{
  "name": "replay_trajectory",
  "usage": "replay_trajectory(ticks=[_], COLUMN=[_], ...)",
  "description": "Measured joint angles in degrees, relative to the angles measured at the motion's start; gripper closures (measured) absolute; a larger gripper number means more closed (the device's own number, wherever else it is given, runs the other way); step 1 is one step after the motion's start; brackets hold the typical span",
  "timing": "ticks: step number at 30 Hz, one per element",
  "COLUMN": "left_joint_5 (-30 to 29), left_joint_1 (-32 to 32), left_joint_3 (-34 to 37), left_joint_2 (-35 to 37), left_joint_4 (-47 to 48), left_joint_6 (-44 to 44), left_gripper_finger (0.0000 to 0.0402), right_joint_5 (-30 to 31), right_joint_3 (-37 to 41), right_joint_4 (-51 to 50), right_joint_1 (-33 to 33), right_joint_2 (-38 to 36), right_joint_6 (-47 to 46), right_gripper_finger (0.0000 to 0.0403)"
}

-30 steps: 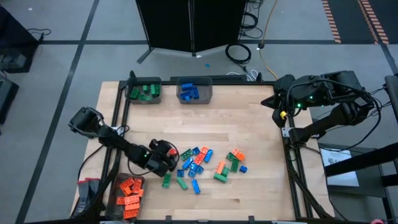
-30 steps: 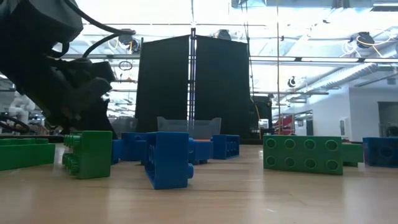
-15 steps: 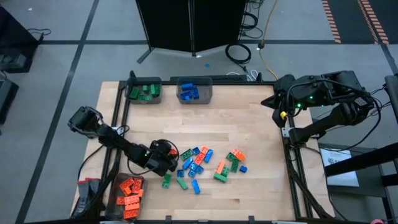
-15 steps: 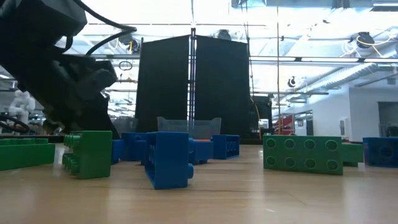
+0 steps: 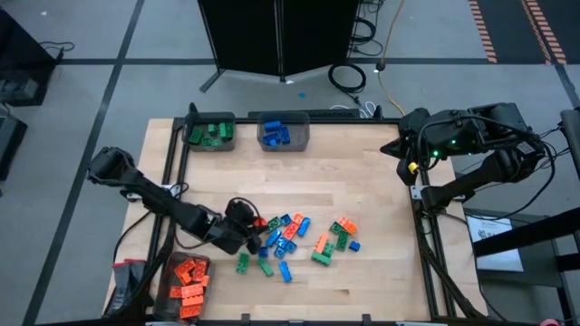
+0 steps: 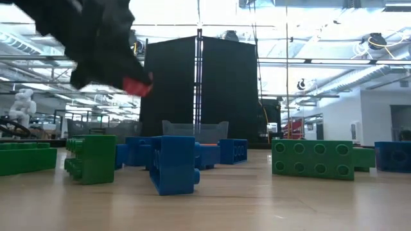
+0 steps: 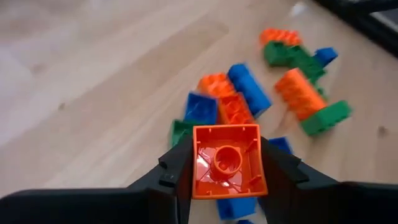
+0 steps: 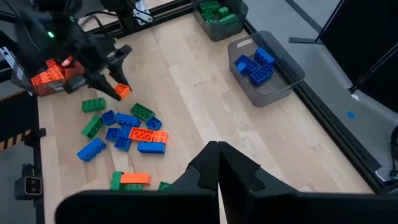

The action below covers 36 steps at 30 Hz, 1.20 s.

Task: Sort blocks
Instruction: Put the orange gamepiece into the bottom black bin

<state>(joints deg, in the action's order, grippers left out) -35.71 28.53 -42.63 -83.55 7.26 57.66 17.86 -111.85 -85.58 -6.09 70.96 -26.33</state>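
We see one small orange block [image 7: 226, 160] pinched between the two dark fingers [image 7: 177, 169] of the left gripper [image 5: 251, 225]. The fingers press on its two sides, only as wide apart as the block, and its hollow underside faces the wrist camera. In the low view the block [image 6: 135, 86] hangs up in the air, above the blocks on the table.

Just beside and below it lies the loose pile of blocks [image 5: 297, 240], orange, green and blue, near the front middle of the wooden table [image 5: 362, 186]. A bin of orange blocks [image 5: 188, 280] sits at the front left corner, close to the gripper. A bin of green blocks [image 5: 211, 133] and a bin of blue blocks [image 5: 283, 132] sit at the back edge. Between the pile and those two bins the wood is bare.

We can read no words on anything.

The right gripper [image 8: 217, 163] waits just inside the table's right edge, well apart from the blocks, with its fingers pressed together and holding nothing.
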Motion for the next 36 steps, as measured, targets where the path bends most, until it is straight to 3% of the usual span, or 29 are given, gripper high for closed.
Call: replay_trajectory(ticks=[3, 9, 17, 23, 27, 36], left_joint_5=[0.5, 8.9, 20.5, 26.7, 27.3, 34.0], left_joint_1=[0.0, 0.1, 2.8, 6.4, 9.7, 20.6], left_joint_3=[-2.5, -5.9, -8.6, -9.1, -9.1, -9.1], left_joint_2=[2.7, 7.9, 12.1, 14.0, 14.9, 15.0], left_joint_4=[3.3, 6.1, 14.5, 20.6, 25.4, 38.8], left_joint_6=[-4.5, -14.2, -14.5, -9.4, -4.7, 9.6], left_gripper_finger=[0.0277, 0.0277, 0.0277, 0.0277, 0.0277, 0.0277], right_joint_5=[0.0, 0.0, 0.0, 0.0, 0.0, 0.0], right_joint_3=[0.0, 0.0, 0.0, 0.0, 0.0, 0.0], right_joint_4=[0.0, 0.0, 0.1, 0.1, 0.1, 0.6], right_joint_1=[0.0, 0.0, 0.0, 0.0, 0.0, 0.0], right_joint_2=[0.0, 0.0, 0.0, 0.0, 0.0, 0.0], right_joint_6=[0.0, 0.0, -0.2, -0.2, -0.2, -0.2], right_gripper_finger=[0.0403, 0.0403, 0.0403, 0.0403, 0.0403, 0.0403])
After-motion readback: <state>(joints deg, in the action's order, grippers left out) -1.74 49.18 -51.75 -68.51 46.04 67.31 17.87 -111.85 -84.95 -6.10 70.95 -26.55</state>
